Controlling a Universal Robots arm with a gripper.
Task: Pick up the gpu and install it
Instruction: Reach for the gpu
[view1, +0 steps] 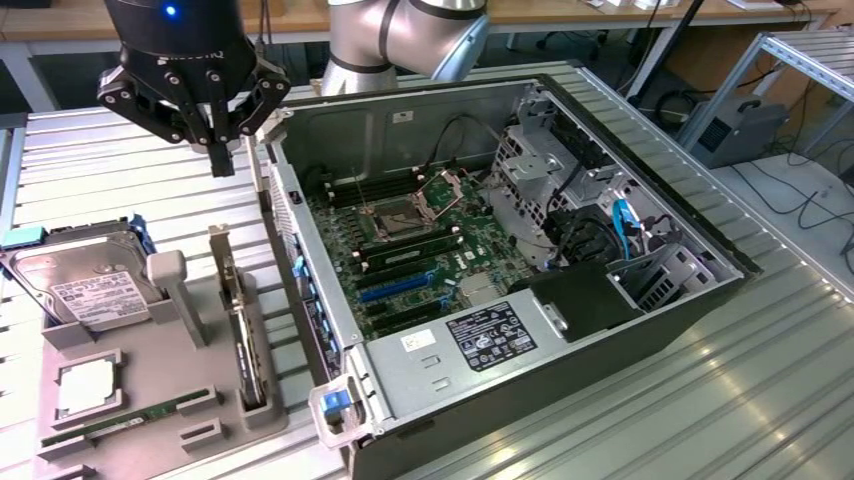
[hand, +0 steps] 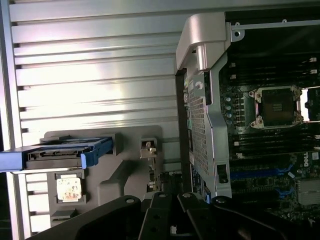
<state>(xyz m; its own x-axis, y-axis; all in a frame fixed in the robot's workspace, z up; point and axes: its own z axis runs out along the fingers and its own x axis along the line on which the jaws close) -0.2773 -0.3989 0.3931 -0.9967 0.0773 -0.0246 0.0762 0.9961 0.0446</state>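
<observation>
The gpu (view1: 240, 330) stands on its long edge in a slot of the grey holder (view1: 160, 400) at the exterior view's left, its silver end bracket (view1: 220, 262) pointing up. My gripper (view1: 222, 158) hangs above the far end of the holder, a clear gap over the bracket, fingers shut with nothing between them. In the wrist view the bracket's top (hand: 149, 150) shows beside the case wall, just beyond the gripper's black linkage (hand: 165, 215). The open computer case (view1: 561, 100) lies to the right, with the motherboard (view1: 427, 250) and its blue slot (view1: 395, 288) exposed.
On the holder lie a hard drive (view1: 87, 288) in a blue caddy, a CPU (view1: 83, 388) and a RAM stick (view1: 120, 422). The case's side wall (view1: 287, 250) rises right beside the gpu. A drive cage (view1: 534, 165) and cables stand inside the case. The table is ribbed metal.
</observation>
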